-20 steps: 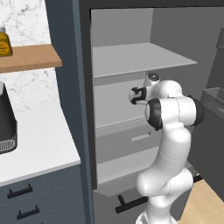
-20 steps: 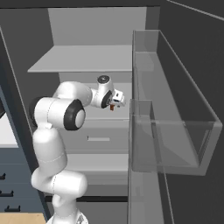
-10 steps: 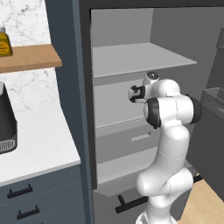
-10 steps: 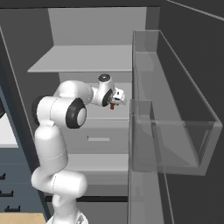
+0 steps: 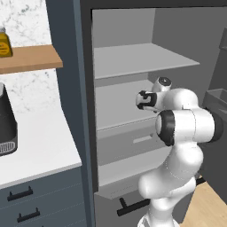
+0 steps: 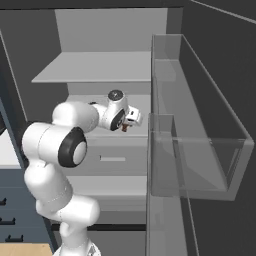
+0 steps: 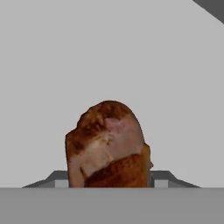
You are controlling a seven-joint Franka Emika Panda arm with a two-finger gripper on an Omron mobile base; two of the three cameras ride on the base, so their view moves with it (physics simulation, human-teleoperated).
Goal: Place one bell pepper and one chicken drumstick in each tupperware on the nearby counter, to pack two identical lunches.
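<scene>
task looked early: gripper point(image 6: 131, 121) was inside the open fridge w/ jaws pinched on a chicken drumstick point(image 7: 108, 144), held just above the middle shelf point(image 5: 119, 104). no tupperware in sight, so prob. nothing packed yet; carry to the counter point(image 5: 35, 148) and the rest was left. drumstick was orange-brown, mottled w/ pale patches, stubby and rounded at the near end.

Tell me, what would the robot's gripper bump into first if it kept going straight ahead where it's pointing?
The gripper already holds the chicken drumstick. Straight ahead looks like a plain grey fridge surface; how far away is hard to judge.
</scene>
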